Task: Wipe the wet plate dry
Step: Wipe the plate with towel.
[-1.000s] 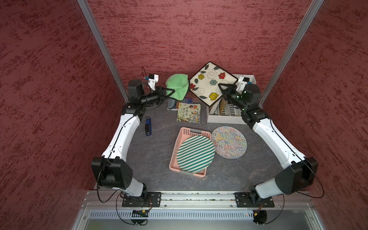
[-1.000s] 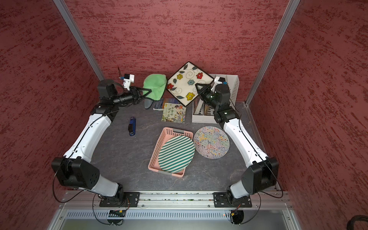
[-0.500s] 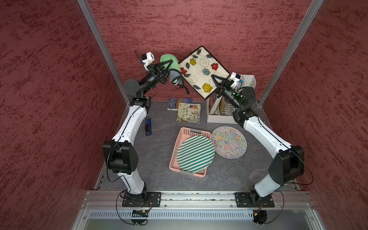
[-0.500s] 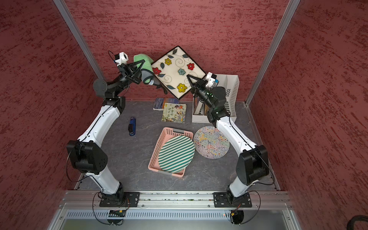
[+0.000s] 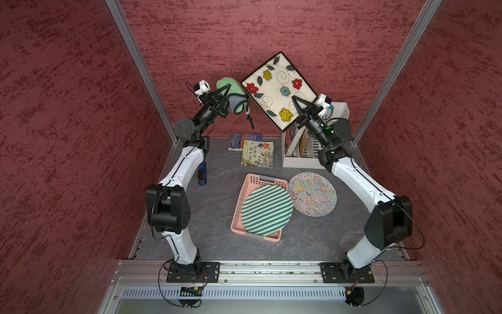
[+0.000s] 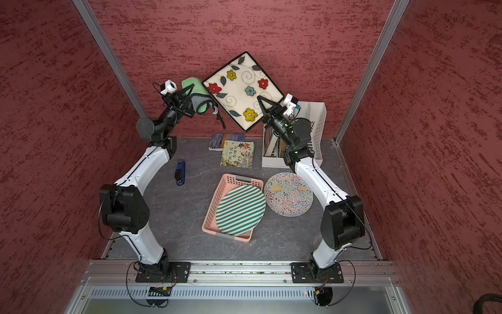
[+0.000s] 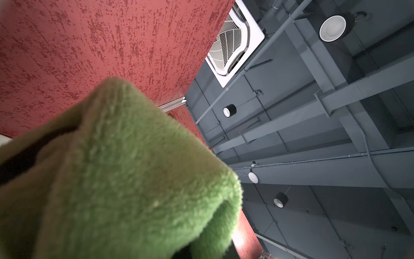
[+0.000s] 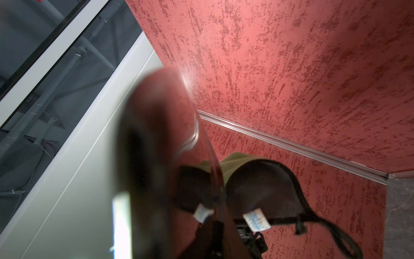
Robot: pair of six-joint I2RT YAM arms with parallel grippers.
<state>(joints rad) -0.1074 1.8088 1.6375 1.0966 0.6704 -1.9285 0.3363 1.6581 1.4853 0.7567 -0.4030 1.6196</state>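
**Two loads held aloft, side by side**

The table (image 5: pixel 217 206) is dark grey stone-look. Well above its far end, the plate (image 5: pixel 277 87) is up in the air. It is square and cream with painted flowers, stands tilted on one corner, and faces the camera in both top views. The right gripper (image 5: pixel 297 101) is pinched narrowly on its lower rim. In the right wrist view the plate's dark underside (image 8: pixel 156 145) is a blur close to the lens.

On the table sits a pink basket (image 5: pixel 245 187) with a striped plate (image 5: pixel 267 210) lying tilted across it. A round plate (image 5: pixel 312 194) with a squiggle pattern lies flat just beside the basket. A white rack (image 5: pixel 341 108) stands at the far right, partly behind the right arm (image 5: pixel 358 185). Two books (image 5: pixel 257 153) lie overlapped near it.

The cloth (image 5: pixel 236 92) is green with a grey back. It is bunched in the left gripper (image 5: pixel 226 88), whose jaws are closed tight on it. It hangs just beside the plate's left edge, and I cannot tell whether the two touch. In the left wrist view it (image 7: pixel 134 168) fills the near corner.

A small blue object (image 5: pixel 202 174) lies beside the left arm (image 5: pixel 187 165).
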